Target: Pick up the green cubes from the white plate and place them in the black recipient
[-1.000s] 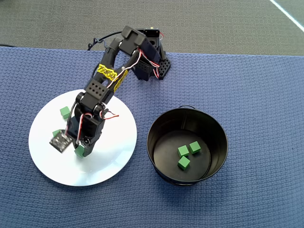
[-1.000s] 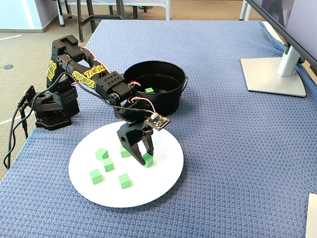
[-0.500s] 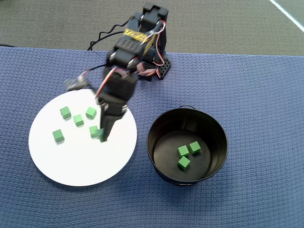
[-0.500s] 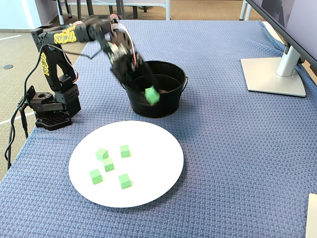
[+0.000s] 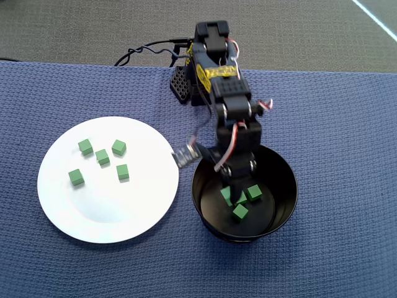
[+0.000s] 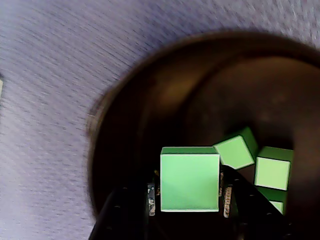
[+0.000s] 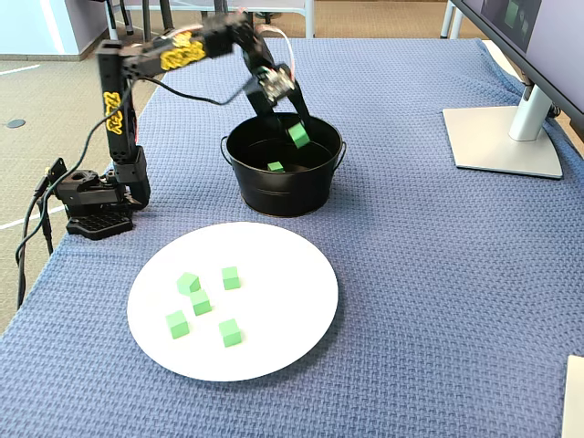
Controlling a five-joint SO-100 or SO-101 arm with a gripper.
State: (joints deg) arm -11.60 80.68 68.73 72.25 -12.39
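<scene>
End effector [image 7: 297, 128] clenched on one cube [image 6: 190, 178], hanging over the open mouth of the pot [image 5: 282, 171]. Wrist view: cube pinched flat between both fingers, faces square to the pads, pot floor directly below. Fixed view: held cube [image 7: 298, 135] roughly at rim height, inside the rim line, not touching the wall.

Three cubes already on the pot floor [image 5: 247, 200], clustered just under and beside the held one. Five more on the plate [image 5: 62, 211], loose group toward its upper left in the overhead view [image 5: 102, 156], well apart from the end effector. Plate sits just beside the pot on the blue-clothed bench [image 5: 347, 124].

Handling, as judgement: cubes look light, rigid, matte, so little risk of slip or crush; a modest squeeze should do. Best hold is across two opposite flat faces, centred, as here; a corner or diagonal pinch would likely twist the cube out. Two plate cubes nearly touch [image 5: 110, 152], so fingers may nudge a neighbour there.

Next move calls only for letting go. May bounce off the cubes below, but tall walls should contain it.
</scene>
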